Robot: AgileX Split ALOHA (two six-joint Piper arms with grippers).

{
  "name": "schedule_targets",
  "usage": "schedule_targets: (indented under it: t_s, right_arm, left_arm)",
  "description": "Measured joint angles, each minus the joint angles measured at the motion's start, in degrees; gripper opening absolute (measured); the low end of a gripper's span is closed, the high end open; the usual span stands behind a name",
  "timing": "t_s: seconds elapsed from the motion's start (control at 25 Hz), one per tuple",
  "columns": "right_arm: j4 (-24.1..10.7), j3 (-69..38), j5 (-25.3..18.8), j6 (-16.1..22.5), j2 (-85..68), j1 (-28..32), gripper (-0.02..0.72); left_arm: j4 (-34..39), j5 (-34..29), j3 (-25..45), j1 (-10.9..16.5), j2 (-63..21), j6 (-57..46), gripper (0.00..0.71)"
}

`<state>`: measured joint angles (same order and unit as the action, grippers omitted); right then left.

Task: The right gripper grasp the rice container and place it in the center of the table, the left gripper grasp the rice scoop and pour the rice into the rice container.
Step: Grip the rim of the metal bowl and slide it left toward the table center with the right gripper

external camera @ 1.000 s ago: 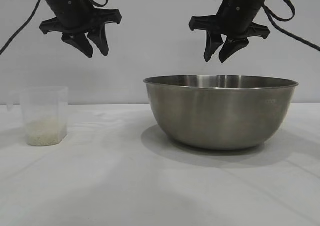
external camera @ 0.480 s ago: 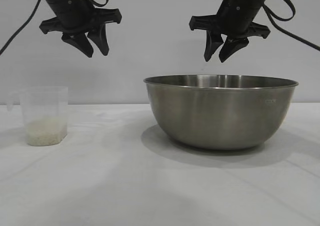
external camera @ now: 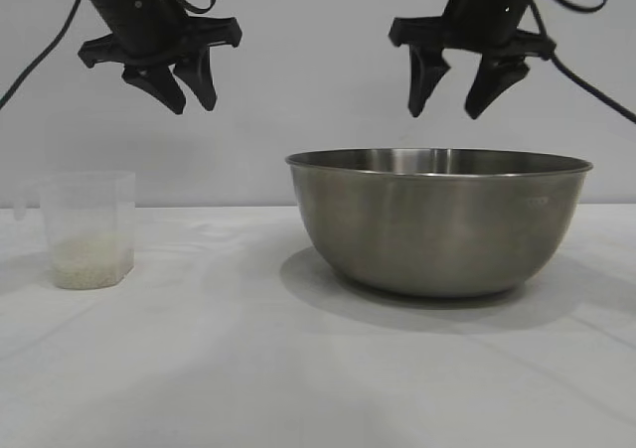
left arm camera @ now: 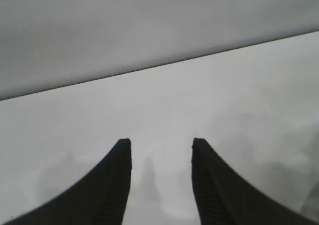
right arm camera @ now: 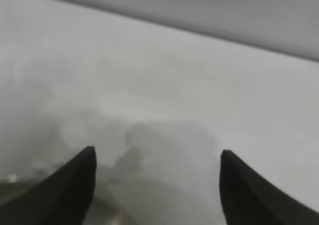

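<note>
Stood upright on the table [external camera: 298, 369], the steel rice container [external camera: 439, 222], directly below the right gripper [external camera: 455, 98] and clear of it, with open air between fingertips and rim. Judged rigid, smooth and slippery, probably light for its bulk yet wide enough to swing or tip if pinched off-centre; best taken at the thin rolled rim, one finger inside the wall and one outside, since the rounded flank offered nothing to bite on. Sat well off to the side of that gripper, and below the left gripper [external camera: 184, 88], the clear plastic rice scoop [external camera: 87, 229] with a shallow layer of rice [external camera: 89, 264] in its bottom; likely light, a little flexible and easy to knock over, so a gentle pinch across its flat sides seemed wisest. Hung above the bowl, pointing steeply down, fingers spread wide and holding nothing. Hovered high over the scoop, angled down and forward, fingers partly apart and likewise empty.
</note>
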<state>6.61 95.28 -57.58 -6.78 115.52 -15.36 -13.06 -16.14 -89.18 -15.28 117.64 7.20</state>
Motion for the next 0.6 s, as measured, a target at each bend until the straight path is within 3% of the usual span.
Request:
schedule_targets:
  t_s: [0.2, 0.44, 0.6]
  right_arm:
    - [0.0, 0.0, -7.9, 0.0, 0.0, 0.0, 0.468]
    - [-0.8, 0.0, -12.0, -0.1, 3.7, 0.0, 0.468]
    - [-1.0, 0.0, -12.1, -0.1, 6.6, 0.0, 0.279]
  left_arm:
    - [0.0, 0.0, 0.0, 0.0, 0.0, 0.0, 0.246]
    - [0.0, -0.1, 0.0, 0.0, 0.0, 0.0, 0.246]
    - [0.0, -0.2, 0.0, 0.0, 0.0, 0.0, 0.246]
